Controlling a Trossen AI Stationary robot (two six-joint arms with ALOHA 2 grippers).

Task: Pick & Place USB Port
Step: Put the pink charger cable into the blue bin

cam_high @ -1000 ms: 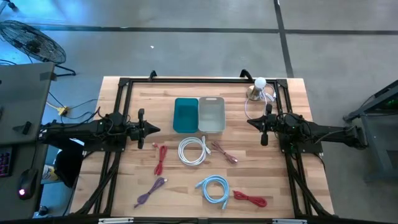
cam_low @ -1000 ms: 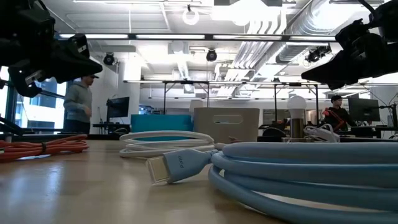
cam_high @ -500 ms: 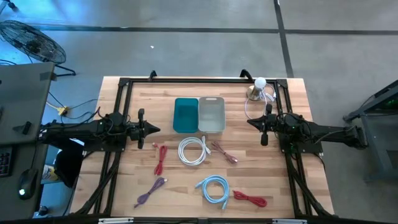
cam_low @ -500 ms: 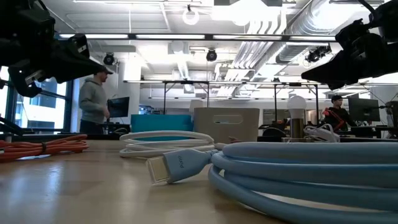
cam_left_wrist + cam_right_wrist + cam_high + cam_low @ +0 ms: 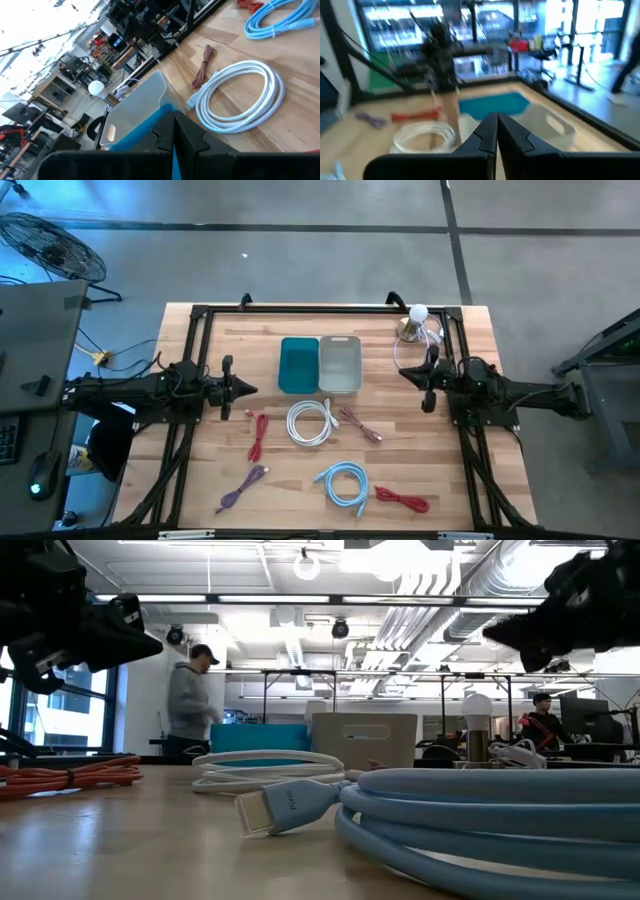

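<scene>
- On the wooden tabletop [image 5: 200, 480], your cables all lie loose: a coiled white cable [image 5: 311, 421] at centre, a thin brown cable [image 5: 358, 423] just to its right, a coiled light-blue cable [image 5: 342, 483] nearer, red cables [image 5: 257, 435] and a purple cable [image 5: 240, 487] around them.
- None is held yet; which one counts as the USB piece cannot be told from here.
- Beyond the white coil, a teal plastic bin [image 5: 299, 365] and a grey plastic bin [image 5: 340, 364] stand touching side by side.
- Your left tool [image 5: 246, 388] hovers at the left edge, fingers pressed together and empty, unmoved over the last second.
- Your right tool [image 5: 408, 376] has just shifted, turning slightly toward the far side; its fingers are closed on nothing.
- That stir suggests the right arm is starting its approach, so expect to widen the fingers before descending.
- A person [image 5: 190, 700] is walking across the room behind.
</scene>
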